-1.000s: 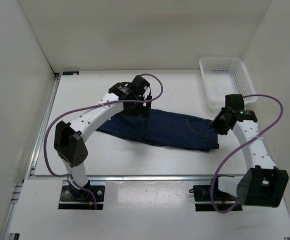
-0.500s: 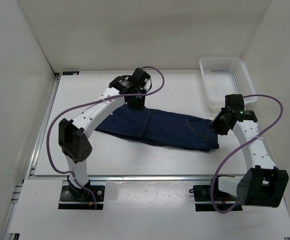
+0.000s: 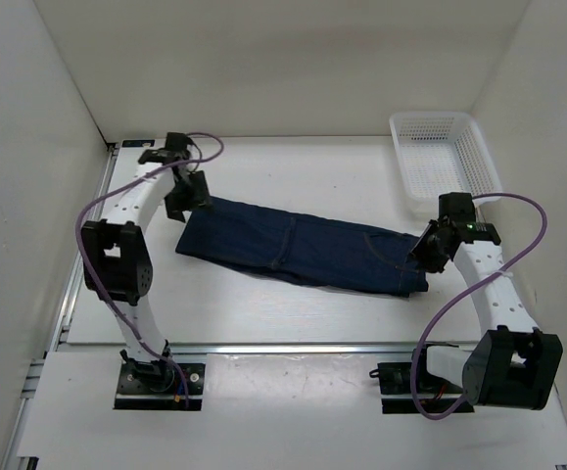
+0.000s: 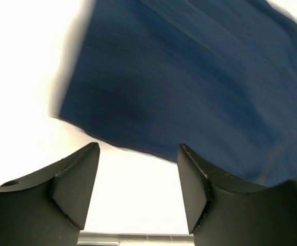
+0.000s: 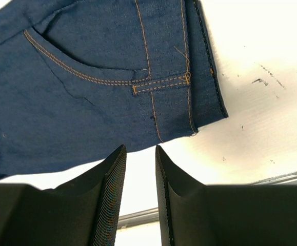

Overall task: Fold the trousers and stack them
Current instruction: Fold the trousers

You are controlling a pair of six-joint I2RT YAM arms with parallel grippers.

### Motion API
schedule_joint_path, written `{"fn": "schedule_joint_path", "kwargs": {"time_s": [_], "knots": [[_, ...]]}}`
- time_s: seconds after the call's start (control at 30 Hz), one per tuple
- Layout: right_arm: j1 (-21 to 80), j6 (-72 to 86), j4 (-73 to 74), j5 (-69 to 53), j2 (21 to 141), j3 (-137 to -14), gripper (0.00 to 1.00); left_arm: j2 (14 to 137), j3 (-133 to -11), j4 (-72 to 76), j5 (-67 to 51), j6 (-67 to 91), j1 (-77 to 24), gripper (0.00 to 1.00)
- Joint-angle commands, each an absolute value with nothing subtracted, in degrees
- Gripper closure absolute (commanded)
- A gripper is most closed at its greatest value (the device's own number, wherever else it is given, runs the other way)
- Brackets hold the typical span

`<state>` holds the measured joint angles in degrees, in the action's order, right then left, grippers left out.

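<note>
**Hands at opposite ends of the trousers, neither gripping**

Left hand (image 3: 187, 196) hangs over the end of the trousers (image 3: 303, 250) farthest from the basket (image 3: 401, 162). Fingers spread wide, nothing between them. Its wrist view is blurred, but the cloth's long near edge runs just ahead of the fingertips, with bare tabletop (image 3: 263, 304) below.

Right hand (image 3: 425, 257) sits at the end nearest the basket. Fingers narrowly parted, a slit of tabletop showing between them, no denim pinched. Its wrist view shows the waistband corner and a pocket with orange stitching just beyond the fingertips.

Trousers lie flat on the tabletop as one long dark band, on the near-left side of the basket and clear of it. Long axis runs away from the basket with a slight slant, so the basket-side end lies a little nearer the arm bases.

Judgement: lengthwise fold looks done and a crosswise fold is due. That turns on the long axis, one end carried over the other. Each hand is already nearest its own end; the left, being spread, looks readier to take its edge.
</note>
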<state>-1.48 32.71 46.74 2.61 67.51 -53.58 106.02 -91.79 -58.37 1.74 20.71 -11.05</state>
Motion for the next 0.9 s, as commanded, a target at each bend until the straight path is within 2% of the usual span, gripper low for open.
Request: {"fn": "schedule_joint_path", "kwargs": {"time_s": [0.0,0.2,0.43,0.5,0.57,0.6,0.63,0.67,0.87], "knots": [[-1.8,31.6,46.1,0.7,66.5,-53.3,0.65,108.7,-93.8,-55.1,-1.5,17.8,-7.2,0.24],[-1.8,31.6,46.7,0.7,66.5,-54.4,0.65,119.1,-99.3,-54.6,-3.8,13.6,-1.4,0.24],[-1.8,31.6,46.7,0.2,67.1,-54.4,0.63,127.4,-99.8,-55.8,-4.0,12.2,-0.4,0.24],[-1.8,31.6,46.7,0.2,67.1,-54.9,0.63,127.4,-99.2,-56.5,-2.7,12.7,-0.4,0.28],[-1.8,31.6,46.7,0.2,67.1,-54.9,0.63,126.7,-99.2,-56.5,-2.7,13.6,-0.4,0.52],[-1.8,31.6,46.7,0.2,67.1,-54.9,0.63,126.2,-99.2,-56.5,-2.7,14.1,-0.4,0.69],[-1.8,31.6,46.7,0.2,67.1,-54.9,0.63,126.2,-99.2,-57.2,-2.7,14.2,-0.4,0.83],[-1.8,31.6,46.7,0.2,67.1,-54.9,0.63,125.7,-99.2,-57.2,-2.7,14.7,-0.4,0.9],[-1.2,31.6,45.4,-2.5,68.7,-54.9,0.63,120.7,-98.6,-57.2,1.8,18.0,2.8,0.9]]}}
